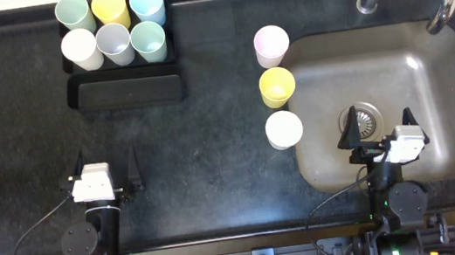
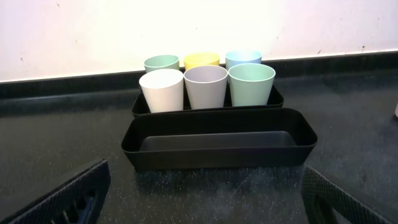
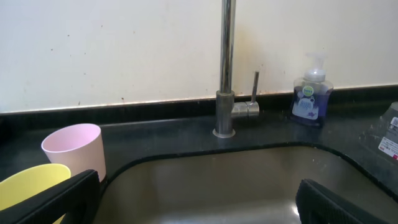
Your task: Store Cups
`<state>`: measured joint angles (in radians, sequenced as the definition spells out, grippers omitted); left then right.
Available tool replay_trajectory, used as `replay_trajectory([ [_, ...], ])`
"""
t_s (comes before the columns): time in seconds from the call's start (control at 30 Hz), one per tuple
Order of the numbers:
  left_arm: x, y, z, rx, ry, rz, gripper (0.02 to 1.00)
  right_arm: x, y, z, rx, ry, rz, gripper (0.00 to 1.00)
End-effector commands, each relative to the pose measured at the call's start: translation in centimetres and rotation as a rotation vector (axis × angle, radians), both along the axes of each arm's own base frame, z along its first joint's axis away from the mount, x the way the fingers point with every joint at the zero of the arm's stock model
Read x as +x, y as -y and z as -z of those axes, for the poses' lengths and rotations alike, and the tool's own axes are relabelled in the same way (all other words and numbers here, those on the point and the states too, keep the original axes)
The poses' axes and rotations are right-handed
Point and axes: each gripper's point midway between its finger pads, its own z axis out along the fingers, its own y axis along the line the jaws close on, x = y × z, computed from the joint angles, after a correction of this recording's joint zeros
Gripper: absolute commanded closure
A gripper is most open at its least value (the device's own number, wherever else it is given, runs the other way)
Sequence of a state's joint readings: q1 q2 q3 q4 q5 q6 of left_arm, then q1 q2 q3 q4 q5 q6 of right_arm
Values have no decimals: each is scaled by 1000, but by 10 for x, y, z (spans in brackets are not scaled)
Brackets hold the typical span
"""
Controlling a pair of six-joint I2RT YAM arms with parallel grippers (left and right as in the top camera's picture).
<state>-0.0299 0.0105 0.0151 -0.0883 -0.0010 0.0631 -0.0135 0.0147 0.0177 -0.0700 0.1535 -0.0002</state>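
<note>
Three loose cups stand in a column on the black counter beside the sink: pink [image 1: 271, 44], yellow [image 1: 277, 86] and white [image 1: 283, 129]. A black tray [image 1: 69, 65] at the back left holds several cups in white, grey, green, yellow and blue. In front of it lies an empty black tray [image 1: 128, 92] [image 2: 217, 140]. My left gripper [image 1: 106, 168] [image 2: 205, 205] is open, well above the counter and facing the empty tray from a short way off. Over the sink my right gripper [image 1: 378, 123] [image 3: 199, 208] is open, with the pink cup [image 3: 74, 149] and yellow cup [image 3: 31, 183] off to its side.
The steel sink [image 1: 432, 74] fills the right side, with a drain [image 1: 360, 119] just ahead of the right gripper. A faucet [image 3: 225, 68] and a soap bottle [image 3: 311, 93] stand along the back wall. Bare counter lies between the trays and the loose cups.
</note>
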Motion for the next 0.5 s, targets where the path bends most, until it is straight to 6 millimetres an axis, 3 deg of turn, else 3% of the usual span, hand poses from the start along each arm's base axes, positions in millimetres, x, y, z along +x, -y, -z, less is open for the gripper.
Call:
replay_trajectory([
  [0.03,0,-2,0,19,7,-7,20,0,0,3,-3,2,0,3],
  [0.27,0,7,-7,7,12,46,20,0,1,3,-3,2,0,3],
  [0.5,17,33,-49,-15,-124,192,18,0,0,3,-3,2,0,5],
])
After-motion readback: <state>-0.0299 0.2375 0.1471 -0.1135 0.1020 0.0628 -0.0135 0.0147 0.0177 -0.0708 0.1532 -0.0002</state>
